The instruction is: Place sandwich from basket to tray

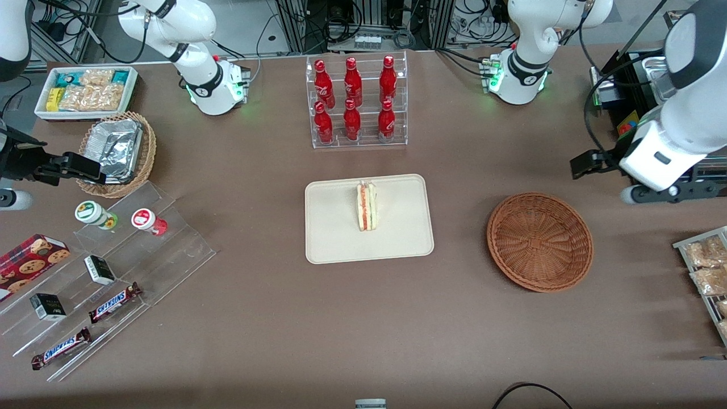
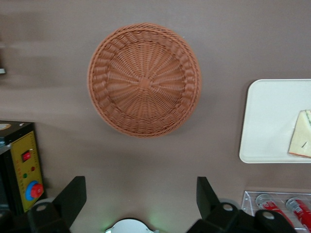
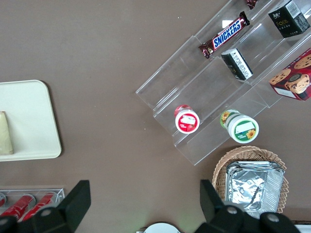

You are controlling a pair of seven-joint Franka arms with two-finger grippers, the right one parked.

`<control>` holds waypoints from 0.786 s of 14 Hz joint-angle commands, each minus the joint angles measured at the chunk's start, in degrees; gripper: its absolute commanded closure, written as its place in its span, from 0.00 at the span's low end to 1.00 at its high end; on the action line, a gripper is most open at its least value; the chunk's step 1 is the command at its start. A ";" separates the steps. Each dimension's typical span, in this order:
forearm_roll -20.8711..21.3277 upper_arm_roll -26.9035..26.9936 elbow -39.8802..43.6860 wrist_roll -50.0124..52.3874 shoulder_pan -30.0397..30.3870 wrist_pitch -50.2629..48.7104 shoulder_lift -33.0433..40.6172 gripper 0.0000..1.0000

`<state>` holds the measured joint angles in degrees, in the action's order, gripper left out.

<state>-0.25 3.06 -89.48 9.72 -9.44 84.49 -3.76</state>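
The sandwich, a pale wedge with red and green filling, stands on its edge near the middle of the cream tray. The reddish-brown woven basket lies empty beside the tray, toward the working arm's end of the table. My left gripper hangs above the table, farther from the front camera than the basket and a little more toward the working arm's end. In the left wrist view the gripper is open with nothing between its fingers; the basket, the tray and the sandwich all show.
A clear rack of red bottles stands farther from the front camera than the tray. Toward the parked arm's end are acrylic steps with snacks, a foil-lined wicker basket and a white bin. Snack bags and a control box sit at the working arm's end.
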 commanded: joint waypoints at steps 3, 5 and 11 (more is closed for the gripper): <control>1.57 -0.86 -2.37 -5.58 4.25 0.94 3.58 0.00; 1.48 -0.86 -1.84 -5.59 4.43 2.78 3.14 0.00; 1.48 -1.30 0.72 -5.85 4.43 4.71 2.52 0.00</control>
<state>0.62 2.45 -88.68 4.86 -5.46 87.66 -1.79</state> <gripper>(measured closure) 0.000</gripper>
